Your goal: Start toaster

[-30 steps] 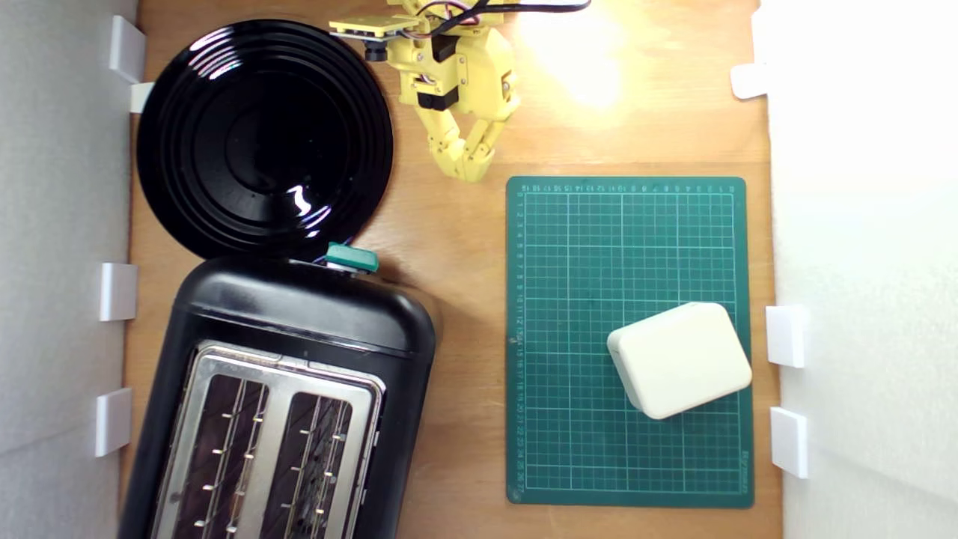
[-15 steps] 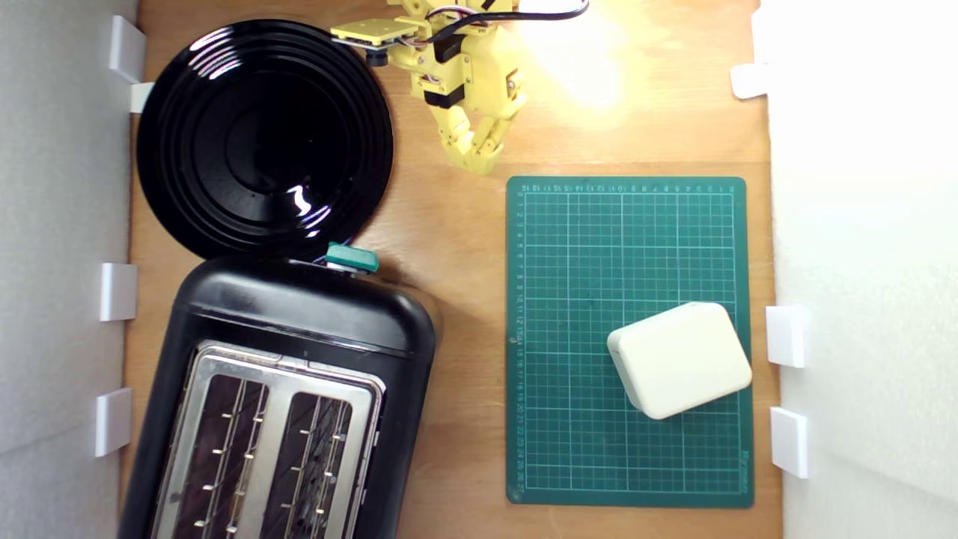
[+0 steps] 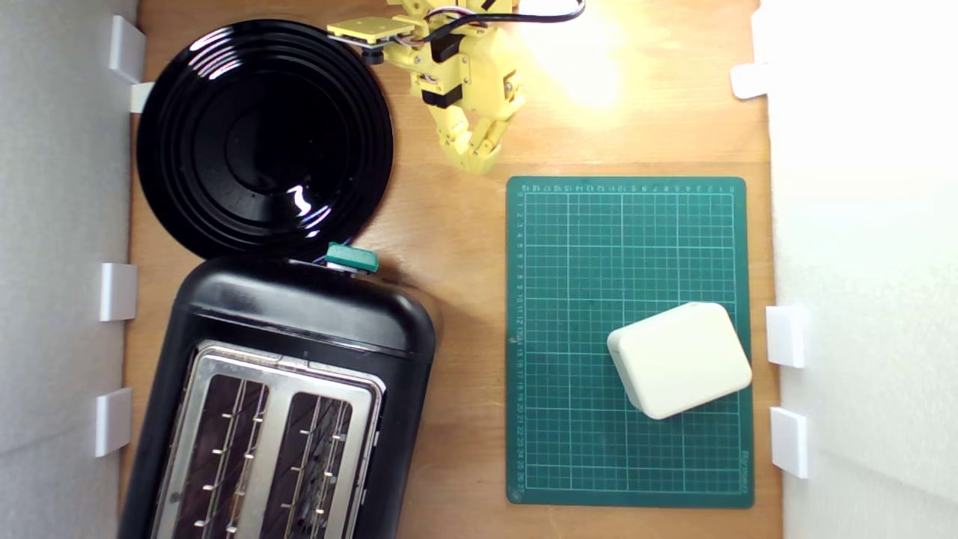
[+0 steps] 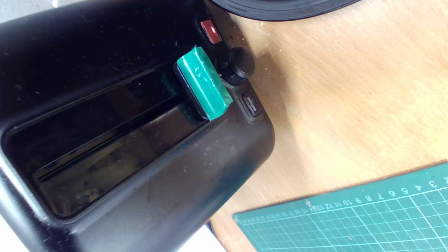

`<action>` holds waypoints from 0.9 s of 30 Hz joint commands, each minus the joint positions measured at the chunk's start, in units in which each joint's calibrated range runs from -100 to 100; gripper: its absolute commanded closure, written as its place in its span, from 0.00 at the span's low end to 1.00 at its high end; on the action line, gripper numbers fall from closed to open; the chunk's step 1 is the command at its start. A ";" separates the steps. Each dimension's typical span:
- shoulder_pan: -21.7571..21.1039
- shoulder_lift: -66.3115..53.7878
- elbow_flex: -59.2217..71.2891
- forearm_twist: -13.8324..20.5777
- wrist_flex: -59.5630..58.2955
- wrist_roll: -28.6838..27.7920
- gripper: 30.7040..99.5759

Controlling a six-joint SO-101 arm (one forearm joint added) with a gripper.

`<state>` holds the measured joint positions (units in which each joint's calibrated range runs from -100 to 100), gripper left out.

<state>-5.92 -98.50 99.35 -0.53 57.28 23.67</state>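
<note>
On a wooden counter, seen from above, a glossy black toaster fills the lower part of the exterior view's left, its silver top plate and two slots facing up. A small teal lever knob sticks out of the end nearest a round black plate, whose rim the toaster's end overlaps. The yellow robot hand hangs at the upper middle, beside the plate and well apart from the toaster; its fingers are pressed together with nothing between them. A green cutting mat lies on the exterior view's right, with a cream rounded box resting on it. The wrist view shows the knob close up, next to a red button and a black dial.
</note>
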 commanded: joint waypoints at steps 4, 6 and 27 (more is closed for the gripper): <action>0.28 -0.83 0.38 0.62 1.01 -0.06 0.98; 0.28 -0.83 0.38 0.62 1.01 -0.06 0.98; -0.43 -0.42 0.38 1.37 1.01 0.05 0.99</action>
<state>-5.92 -98.50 99.44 0.43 57.28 23.67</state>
